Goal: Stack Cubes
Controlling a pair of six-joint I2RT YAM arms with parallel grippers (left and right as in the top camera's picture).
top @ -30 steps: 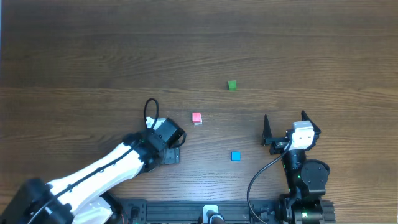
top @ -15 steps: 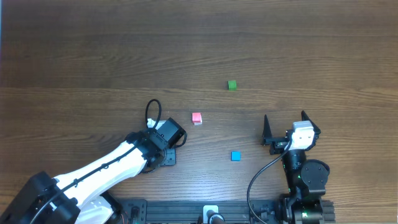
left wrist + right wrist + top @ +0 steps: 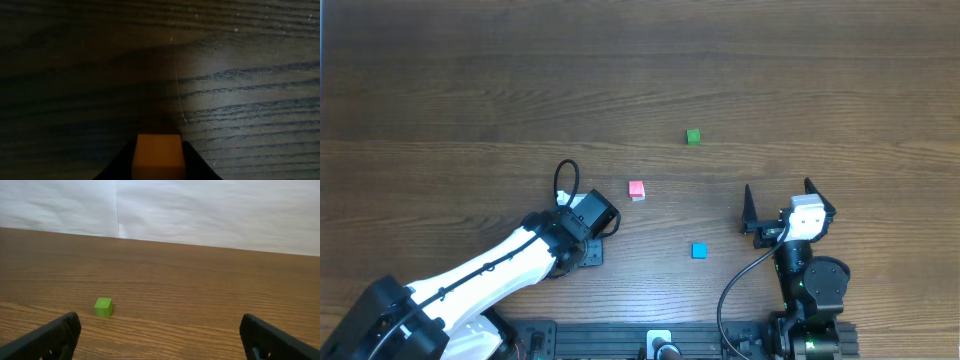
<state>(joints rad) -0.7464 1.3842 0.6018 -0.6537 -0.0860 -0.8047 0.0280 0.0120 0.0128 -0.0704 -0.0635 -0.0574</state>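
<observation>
My left gripper is shut on an orange cube, held low over the dark wood just in front of the wrist. In the top view the left gripper points down at the table, left of the blue cube and below-left of the pink cube. A green cube sits farther back; the right wrist view has this green cube ahead on the table. My right gripper stands open near its base with nothing between its fingers.
The wooden table stretches wide and bare to the back and left. A white wall rises behind the table's far edge. A black cable loops over the left wrist.
The left arm drew slightly back toward its base. The cubes on the table and the right arm have not moved.
</observation>
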